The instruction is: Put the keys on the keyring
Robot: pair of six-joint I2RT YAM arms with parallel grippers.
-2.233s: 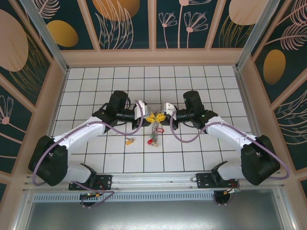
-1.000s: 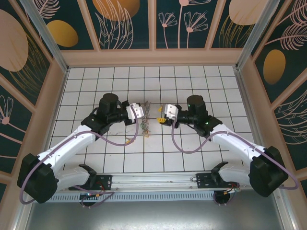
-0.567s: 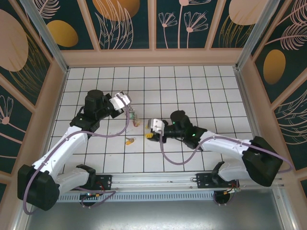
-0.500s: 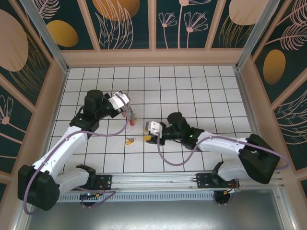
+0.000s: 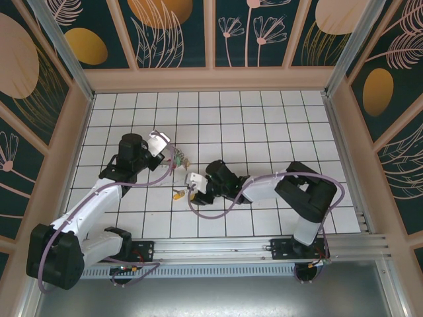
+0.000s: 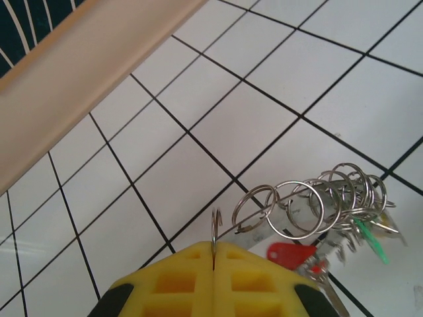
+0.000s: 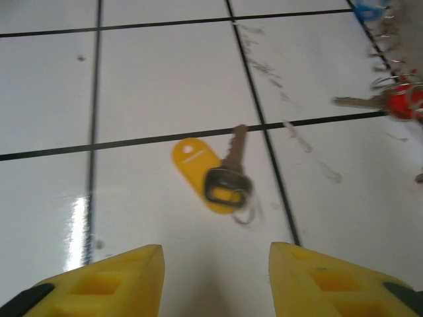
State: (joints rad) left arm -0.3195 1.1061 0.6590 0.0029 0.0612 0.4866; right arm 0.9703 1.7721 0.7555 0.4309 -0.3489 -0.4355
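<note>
My left gripper (image 6: 213,246) is shut on the keyring (image 6: 215,224), a thin metal ring seen edge-on between the yellow fingers. From it hang several small split rings (image 6: 310,205) with keys, a red tag (image 6: 291,253) and a green tag (image 6: 370,238). In the top view this bunch (image 5: 180,158) dangles just right of the left gripper (image 5: 164,142). A loose key with a yellow tag (image 7: 215,175) lies flat on a white tile. My right gripper (image 7: 215,249) is open just short of it, nothing between its fingers. From above, that key (image 5: 178,195) lies left of the right gripper (image 5: 190,188).
The floor is white tiles with black grout lines. A tan wooden wall (image 6: 79,72) runs well behind the left gripper. The hanging bunch, with its red tag (image 7: 404,100), shows at the upper right of the right wrist view.
The right arm has swung left and down to the yellow-tagged key, and its jaws have opened wider. The left arm, having carried the bunch leftwards, now holds nearly still.
</note>
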